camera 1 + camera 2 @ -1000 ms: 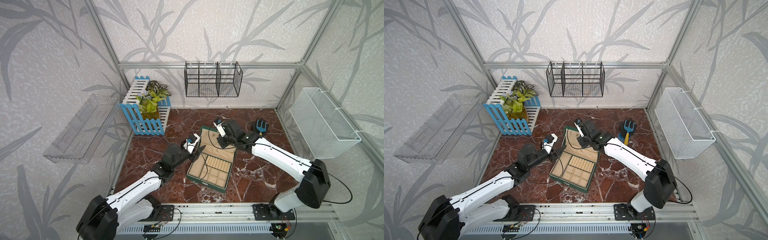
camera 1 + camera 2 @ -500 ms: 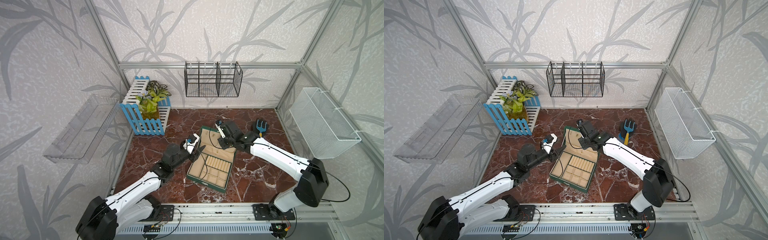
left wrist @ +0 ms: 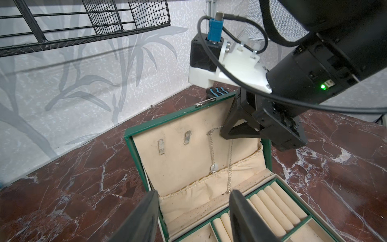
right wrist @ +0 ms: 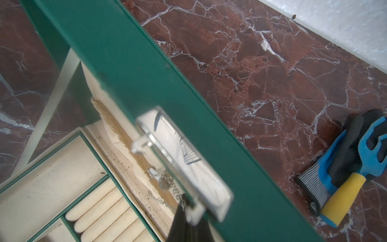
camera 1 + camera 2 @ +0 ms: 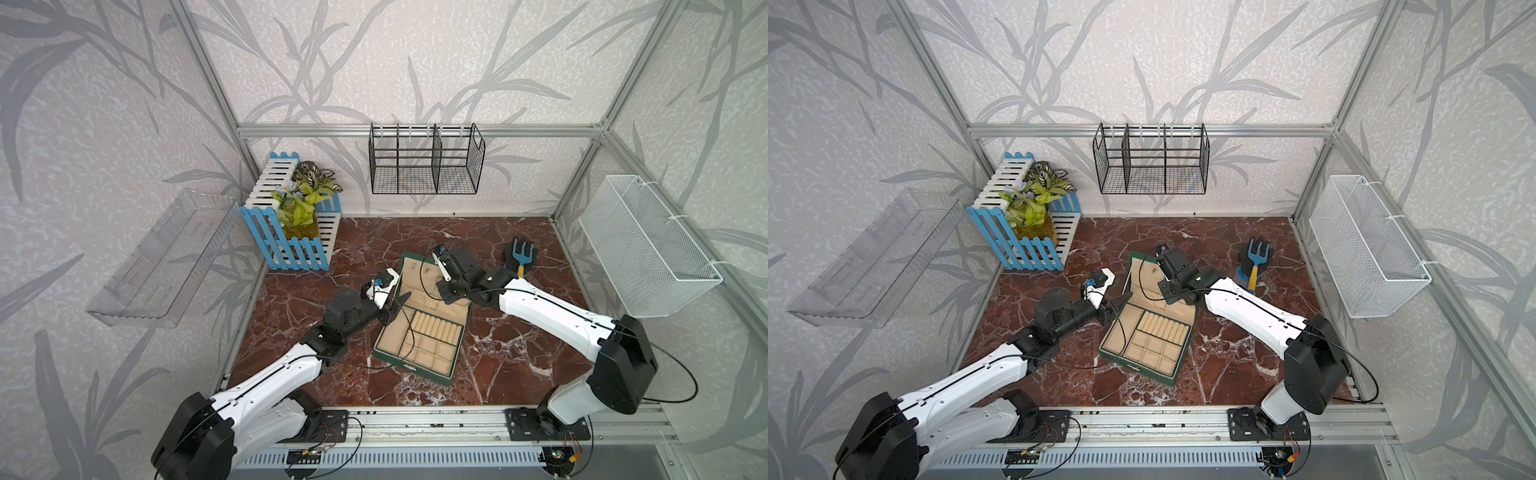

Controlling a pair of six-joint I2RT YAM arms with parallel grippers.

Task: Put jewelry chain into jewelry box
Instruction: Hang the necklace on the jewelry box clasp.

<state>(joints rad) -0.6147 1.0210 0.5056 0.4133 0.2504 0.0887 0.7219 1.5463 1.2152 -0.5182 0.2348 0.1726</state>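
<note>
The jewelry chain (image 3: 212, 150), thin and silvery, hangs inside the open jewelry box (image 3: 134, 150), draped down the beige lining of its raised lid. In the left wrist view we see two strands. One falls from high on the lid, in line with two metal hooks (image 3: 187, 137), to a small pale pendant just above the gathered pocket. The other drops lower and ends near the ring rolls (image 3: 278, 201).

The right tool (image 3: 224, 131) is clenched on the chain's upper end, close against the lid lining. In the right wrist view the chain (image 4: 156, 200) bunches at that tool's closed tips, beside the lid's metal clasp (image 4: 184, 163). The left tool (image 3: 193, 209) is released, its two fingers well apart and grasping nothing, at the box's left edge.

In both top views we find the box (image 5: 409, 368) near the middle of the red marble desk (image 5: 498, 353), between the two arms, with its lid toward the back wall. A blue garden fork (image 5: 519, 259) lies on a glove to the right. A black wire basket (image 5: 426, 166) hangs on the back wall, a white mesh basket (image 5: 648, 245) on the right wall and a clear shelf (image 5: 162, 257) on the left. A blue-and-white fence planter (image 5: 291, 232) stands in the back left corner.
</note>
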